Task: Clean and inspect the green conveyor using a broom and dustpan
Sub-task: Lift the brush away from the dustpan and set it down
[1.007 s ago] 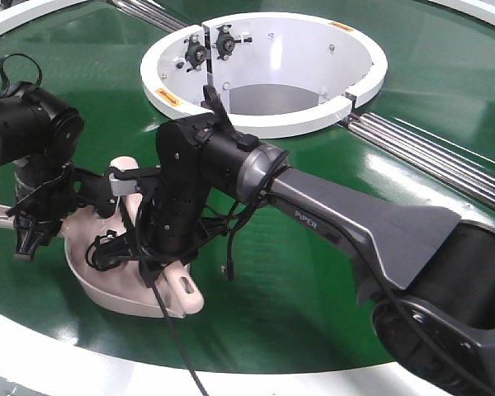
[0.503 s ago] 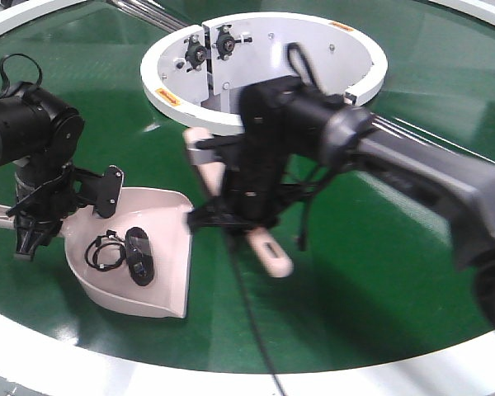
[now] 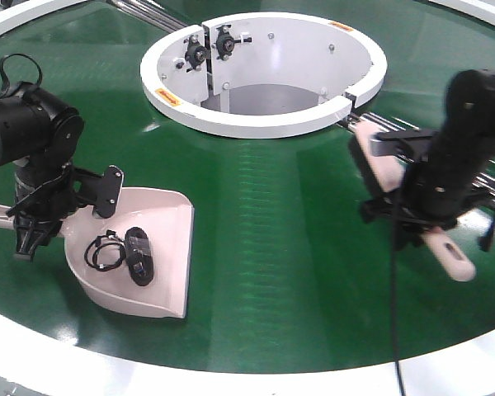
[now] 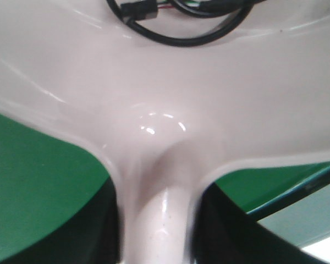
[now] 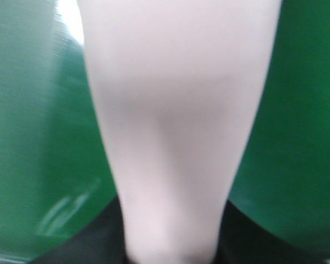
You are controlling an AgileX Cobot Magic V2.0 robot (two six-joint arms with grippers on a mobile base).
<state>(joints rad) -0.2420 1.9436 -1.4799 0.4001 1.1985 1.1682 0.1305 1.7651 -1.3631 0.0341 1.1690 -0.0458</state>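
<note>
Moved: broom was swung far right of dustpan — handle end pointed near-right.
Jaws: each tool is pinched tight.

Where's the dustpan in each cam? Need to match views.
Front-facing: dustpan lower left, lying on the green conveyor, with a black cable loop inside it.
Left wrist: dustpan fills the upper frame, its handle running down to bottom centre; cable loop at the top edge.
Right wrist: not in it; the pink shape is the broom.
Shared landmark: the green conveyor's belt surface, visible in all three.
</note>
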